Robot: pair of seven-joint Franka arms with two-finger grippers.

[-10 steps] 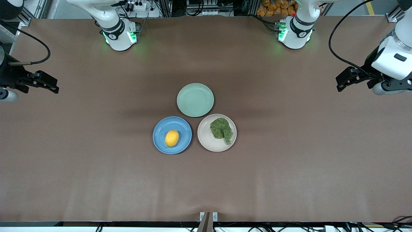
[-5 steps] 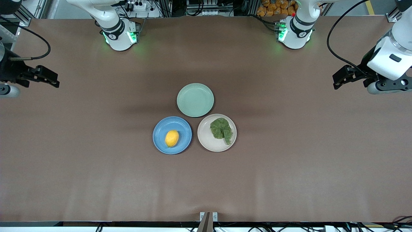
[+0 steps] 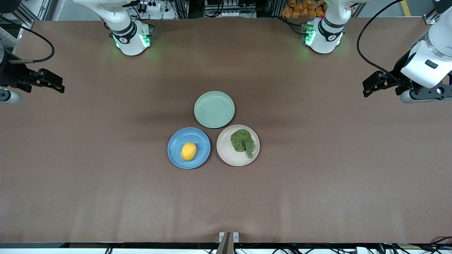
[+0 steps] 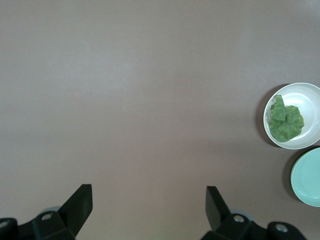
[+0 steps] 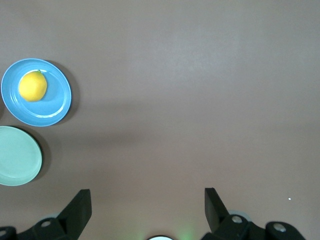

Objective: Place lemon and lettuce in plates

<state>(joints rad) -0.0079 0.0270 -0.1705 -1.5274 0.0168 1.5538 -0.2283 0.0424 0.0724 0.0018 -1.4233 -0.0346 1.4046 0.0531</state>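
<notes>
The small oval bright yellow lemon lies in the round shallow blue plate, and the flat crinkled dull-green lettuce leaf lies in the round shallow beige plate just beside it, toward the left arm's end of the brown worktop. A pale green round plate, empty, sits touching or nearly touching both, farther from the front camera. Judging by this, both placements are done and nothing seems left but for the arms to wait.

The right claw hangs over the worktop's edge at the right arm's end, well apart from the lemon, its fingers spread wide and holding nothing. The left claw hangs over the left arm's end, well apart from the lettuce, fingers likewise spread and empty.
</notes>
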